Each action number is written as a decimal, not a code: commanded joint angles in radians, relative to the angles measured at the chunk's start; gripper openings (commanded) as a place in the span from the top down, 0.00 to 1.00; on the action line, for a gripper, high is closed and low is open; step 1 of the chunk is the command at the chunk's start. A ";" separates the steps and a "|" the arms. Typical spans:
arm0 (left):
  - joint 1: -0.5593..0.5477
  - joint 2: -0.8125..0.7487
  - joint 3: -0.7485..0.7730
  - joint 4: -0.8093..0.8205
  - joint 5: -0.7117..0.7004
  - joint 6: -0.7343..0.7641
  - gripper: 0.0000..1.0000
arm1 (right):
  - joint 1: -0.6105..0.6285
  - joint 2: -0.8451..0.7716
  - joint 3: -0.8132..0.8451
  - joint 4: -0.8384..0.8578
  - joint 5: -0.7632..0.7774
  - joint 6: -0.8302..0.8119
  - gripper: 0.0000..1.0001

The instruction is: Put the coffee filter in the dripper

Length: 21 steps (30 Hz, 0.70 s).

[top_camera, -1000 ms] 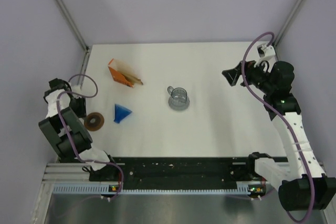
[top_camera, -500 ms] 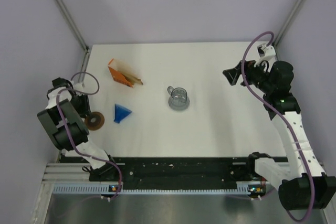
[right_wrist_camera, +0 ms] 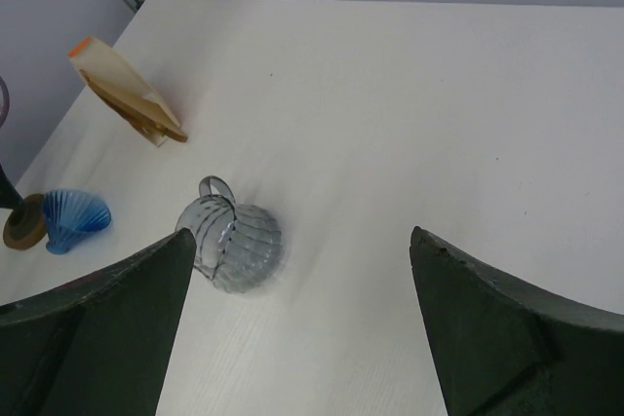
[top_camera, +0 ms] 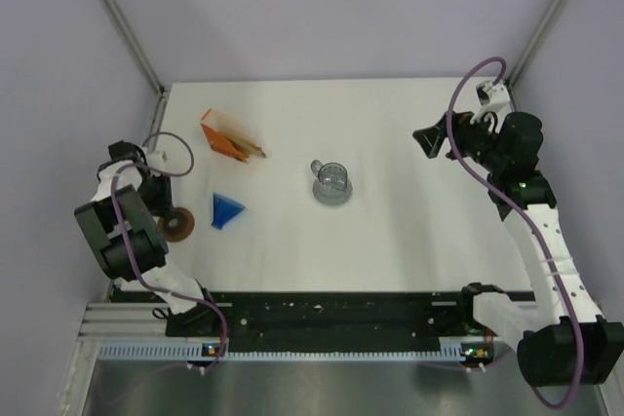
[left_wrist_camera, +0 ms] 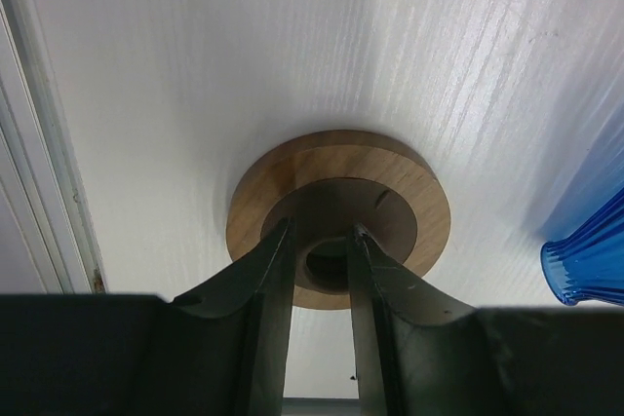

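Two arms stand at a white table (top_camera: 409, 241). The left wrist view shows the left gripper (left_wrist_camera: 320, 233): its fingers (left_wrist_camera: 268, 280) are a narrow gap apart over a brown ring (left_wrist_camera: 336, 211), and contact is unclear. The blue dripper (top_camera: 226, 209) lies tipped just beside the ring. The right gripper (right_wrist_camera: 299, 241) is spread wide and empty, well apart from the grey mug (right_wrist_camera: 234, 236). An orange packet (top_camera: 226, 135) holds tan papers.

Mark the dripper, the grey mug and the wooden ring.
dripper (top_camera: 227, 209): top external view, middle of the blue cone.
grey mug (right_wrist_camera: 239, 239): right wrist view, ribbed side wall.
wooden ring (left_wrist_camera: 331, 156): left wrist view, far top face.
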 commanded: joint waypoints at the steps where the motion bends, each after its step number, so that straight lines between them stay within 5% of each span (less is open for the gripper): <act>1: -0.027 0.047 -0.061 0.095 -0.097 -0.004 0.70 | 0.008 -0.019 0.047 0.031 0.002 -0.006 0.09; 9: -0.038 0.088 -0.064 0.118 -0.135 0.001 1.00 | 0.008 -0.036 0.046 0.017 0.003 -0.015 0.09; 12: -0.038 0.093 -0.063 0.106 -0.147 0.013 1.00 | 0.008 -0.044 0.046 0.010 0.005 -0.029 0.09; 17: -0.036 0.029 -0.057 0.080 -0.195 0.044 0.83 | 0.008 -0.045 0.042 0.010 0.000 -0.049 0.09; 21: -0.003 -0.036 0.009 -0.015 -0.053 0.062 0.77 | 0.008 -0.028 0.056 0.010 -0.012 -0.045 0.09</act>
